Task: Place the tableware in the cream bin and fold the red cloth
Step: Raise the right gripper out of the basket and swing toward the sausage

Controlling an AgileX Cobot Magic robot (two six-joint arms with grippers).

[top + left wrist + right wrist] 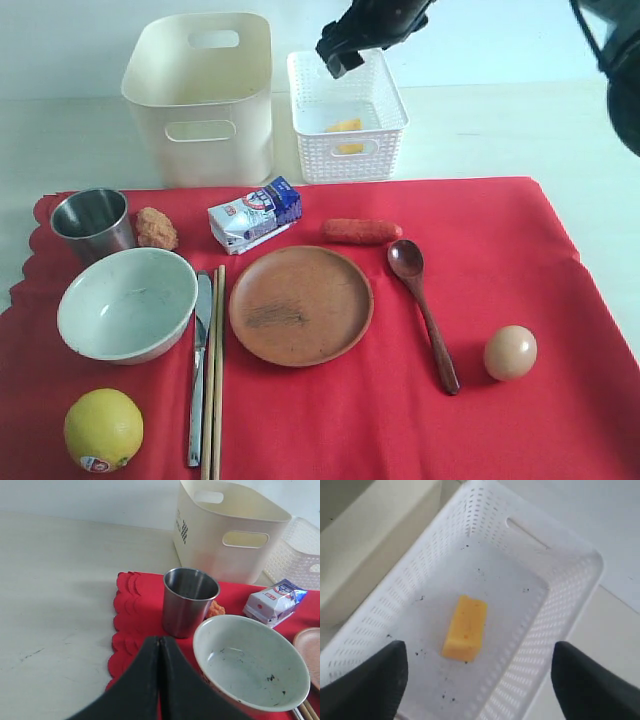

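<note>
Just ahead of the pressed-together left gripper [160, 643] stand steel cup [189, 602] and bowl [250, 667].

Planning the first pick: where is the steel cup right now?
In the exterior view the steel cup stands upright on the red cloth's upper-left corner, between the cream bin above it and the pale bowl below it.

I log: lemon [103, 429], 7 o'clock of exterior view; egg [510, 352], 4 o'clock; milk carton [255, 215], sausage [360, 231] at its 3, breaded lump [156, 229] at its 9; white lattice basket [330, 160], 12 o'clock, holding cheese block [465, 628].
</note>
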